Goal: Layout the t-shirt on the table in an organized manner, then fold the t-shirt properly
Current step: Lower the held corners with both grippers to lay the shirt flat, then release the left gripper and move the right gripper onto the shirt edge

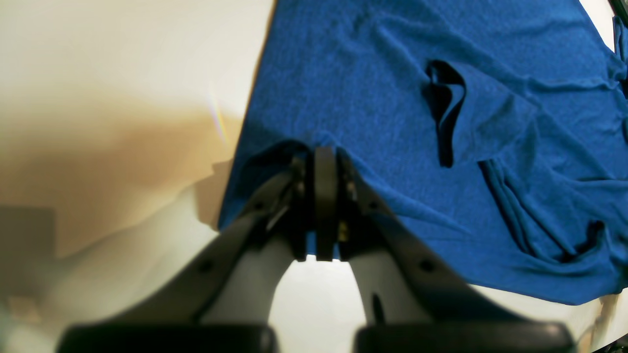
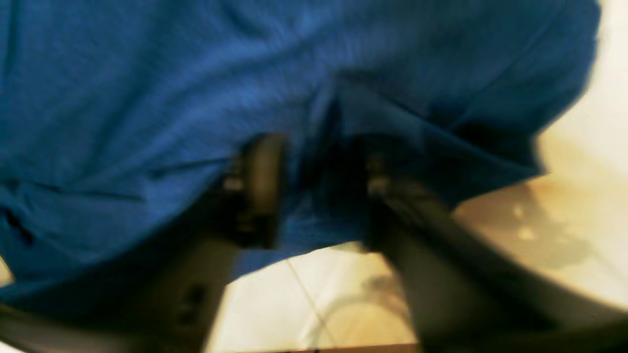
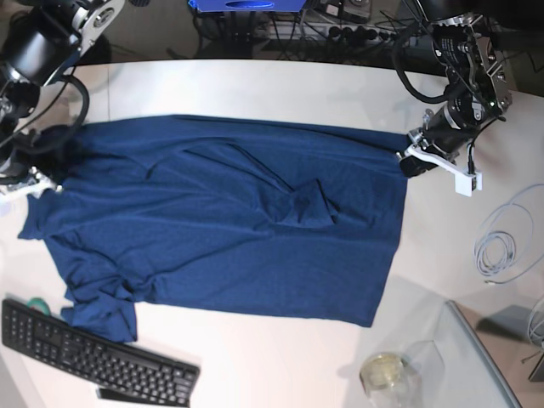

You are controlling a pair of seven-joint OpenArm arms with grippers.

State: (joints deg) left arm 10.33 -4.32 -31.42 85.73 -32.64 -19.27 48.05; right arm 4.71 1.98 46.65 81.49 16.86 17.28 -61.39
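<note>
The dark blue t-shirt (image 3: 229, 212) lies spread across the white table (image 3: 255, 85), rumpled in the middle and bunched at its near-left corner. My left gripper (image 1: 324, 157) is shut on the t-shirt's (image 1: 392, 98) edge; in the base view this gripper (image 3: 408, 157) is at the cloth's far right corner. My right gripper (image 2: 319, 181) stands with its jaws apart, and the t-shirt (image 2: 147, 98) drapes over and between the blurred fingers (image 2: 260, 186). In the base view the right gripper (image 3: 38, 174) is at the shirt's left end.
A black keyboard (image 3: 93, 357) lies at the front left, just past the shirt's bunched corner. A glass jar (image 3: 384, 371) stands at the front right beside a clear sheet. A coiled white cable (image 3: 501, 246) lies at the right edge.
</note>
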